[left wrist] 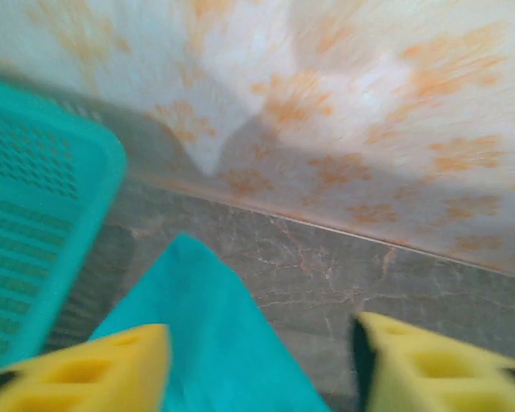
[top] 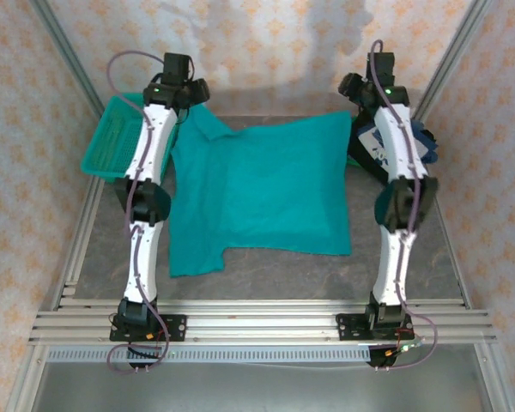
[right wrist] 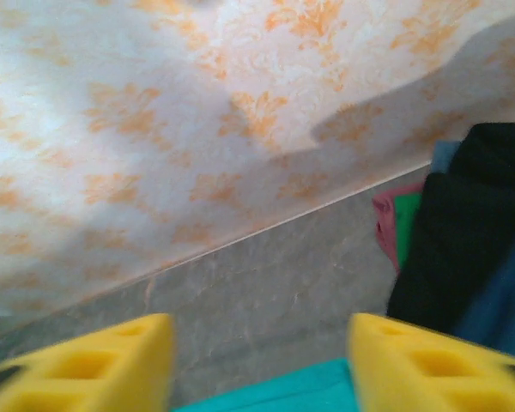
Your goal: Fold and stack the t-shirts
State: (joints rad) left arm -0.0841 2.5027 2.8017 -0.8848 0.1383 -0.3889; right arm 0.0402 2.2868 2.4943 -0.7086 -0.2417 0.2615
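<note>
Left gripper hangs spread over the far left corner of the teal t-shirt, right gripper spread over its far right one. The folded dark t-shirts lie just beside that corner, so I fear a grab catches them too.

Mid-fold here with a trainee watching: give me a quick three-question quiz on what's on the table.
1. Where on the grey table sits the teal plastic mesh basket? A far left; B far right; C near centre.
2. True or false: both arms' jaws stand shut.
3. Fill in: the folded dark cloth t-shirts lie beside the spread teal cloth t-shirt, under the ___ arm.
Key: 1 A; 2 false; 3 right.
</note>
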